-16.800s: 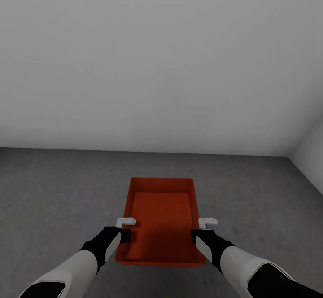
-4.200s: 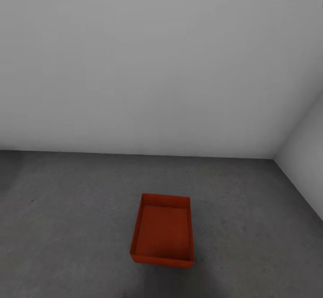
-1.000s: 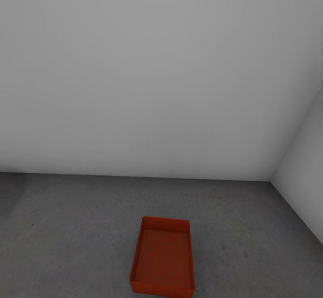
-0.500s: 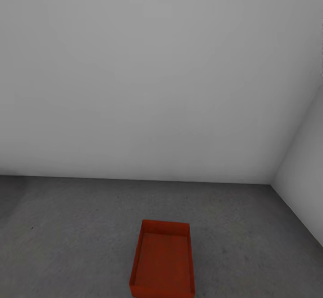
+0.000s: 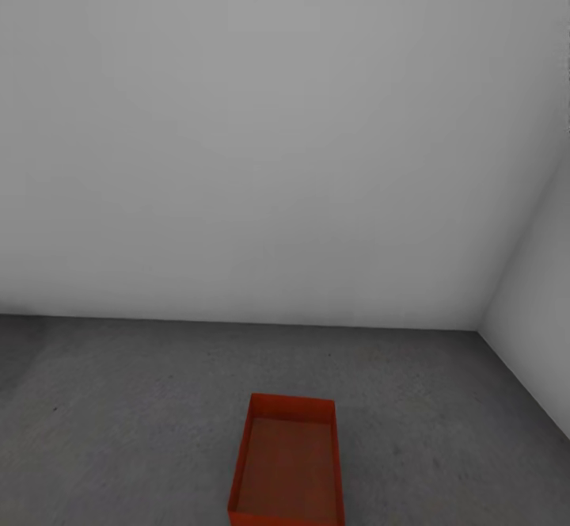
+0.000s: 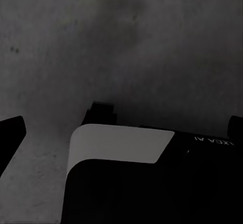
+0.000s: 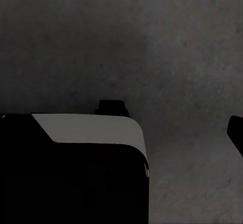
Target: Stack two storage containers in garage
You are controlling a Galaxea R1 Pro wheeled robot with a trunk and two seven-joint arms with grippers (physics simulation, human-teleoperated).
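Note:
One orange-red storage container stands open-top on the garage's grey concrete floor, low in the middle of the head view, its near end cut off by the picture's edge. It looks empty and nothing touches it. In the left wrist view my left gripper hangs over bare floor, its dark fingertips far apart at the picture's sides, so it is open. One fingertip of my right gripper shows at the edge of the right wrist view, also spread wide, with nothing held.
A plain white wall runs behind the container and meets a second white wall in a corner at the right. Part of my own black and white body lies under each wrist camera.
Both grippers, shut on the container's sides 16.8 s ago, have let go and left the head view. The head view has since tilted up, so the still container sits lower in the picture.

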